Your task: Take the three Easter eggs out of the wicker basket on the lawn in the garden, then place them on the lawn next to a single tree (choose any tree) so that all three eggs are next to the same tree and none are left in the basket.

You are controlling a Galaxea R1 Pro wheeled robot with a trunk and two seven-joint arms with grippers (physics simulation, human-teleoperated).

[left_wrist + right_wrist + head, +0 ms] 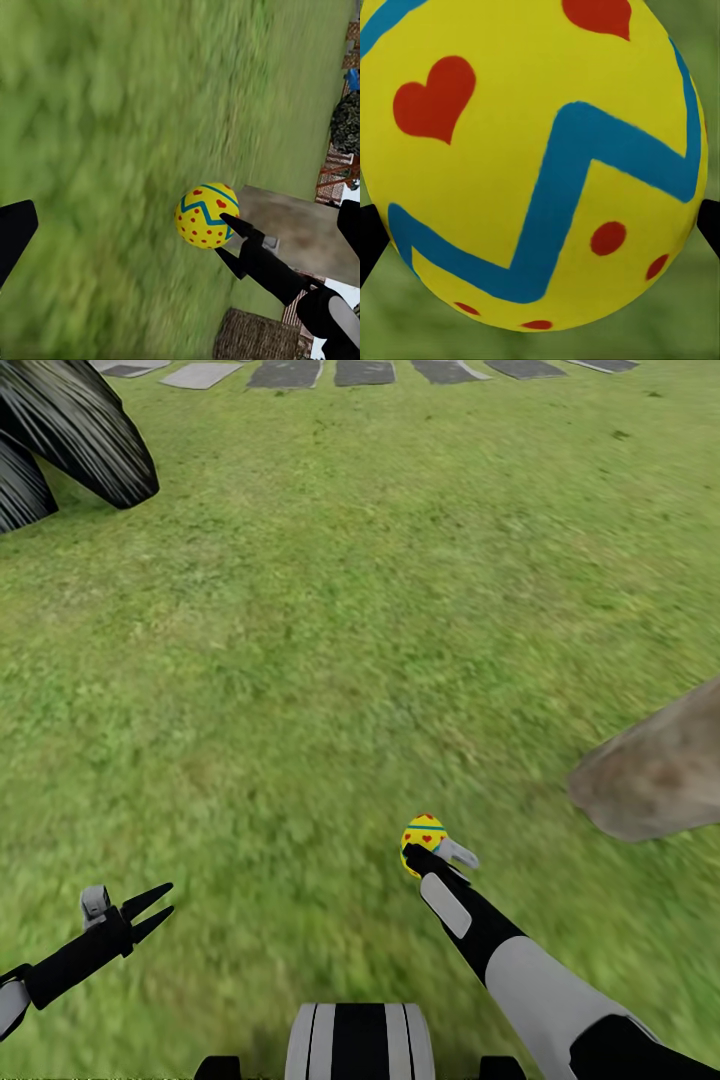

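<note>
One yellow Easter egg (423, 833) with red hearts and a blue zigzag sits between the fingers of my right gripper (432, 852), which is shut on it above the lawn (330, 640). Up close in the right wrist view the egg (532, 165) has a black fingertip (367, 240) at each side. The left wrist view looks across at the same egg (206, 216), with the tree trunk (300, 225) behind it and the wicker basket (259, 337) beyond. My left gripper (168, 898) hangs open and empty at the lower left. The tree's grey-brown trunk (660, 775) stands just right of the held egg.
A dark, drooping mass of foliage (70, 430) fills the far left corner. Grey stone path slabs (285, 372) run along the far edge of the grass. Open grass stretches ahead between the foliage and the trunk. My own base (360, 1040) shows at the bottom.
</note>
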